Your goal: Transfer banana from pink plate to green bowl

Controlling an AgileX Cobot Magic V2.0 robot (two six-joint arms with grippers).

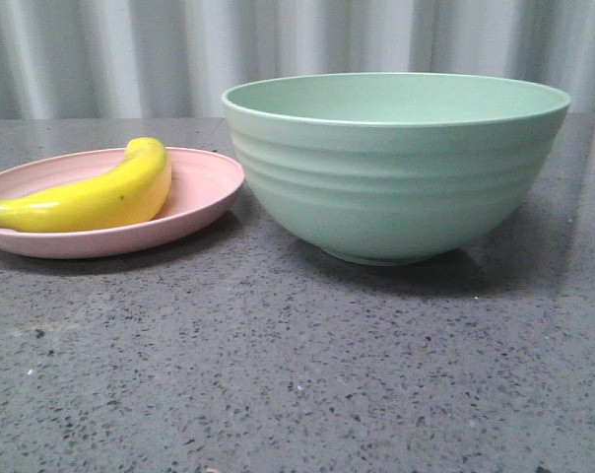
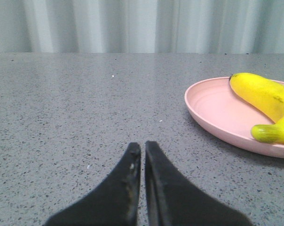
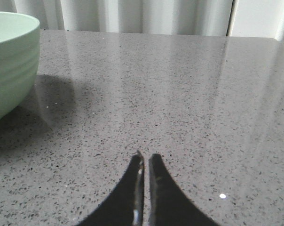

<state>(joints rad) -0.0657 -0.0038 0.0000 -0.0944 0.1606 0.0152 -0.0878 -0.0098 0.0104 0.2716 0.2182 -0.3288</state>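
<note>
The yellow banana (image 1: 100, 197) lies on the pink plate (image 1: 201, 193) at the left of the front view. The mint-green bowl (image 1: 396, 168) stands just right of the plate, its inside only partly visible. In the left wrist view the banana (image 2: 269, 101) and the plate (image 2: 217, 110) lie ahead and to one side of my left gripper (image 2: 143, 145), which is shut and empty over bare table. My right gripper (image 3: 145, 157) is shut and empty, with the bowl (image 3: 10, 61) off to its side. Neither gripper shows in the front view.
The dark speckled stone table (image 1: 297, 374) runs under everything. A pale corrugated wall (image 1: 130, 49) stands behind it.
</note>
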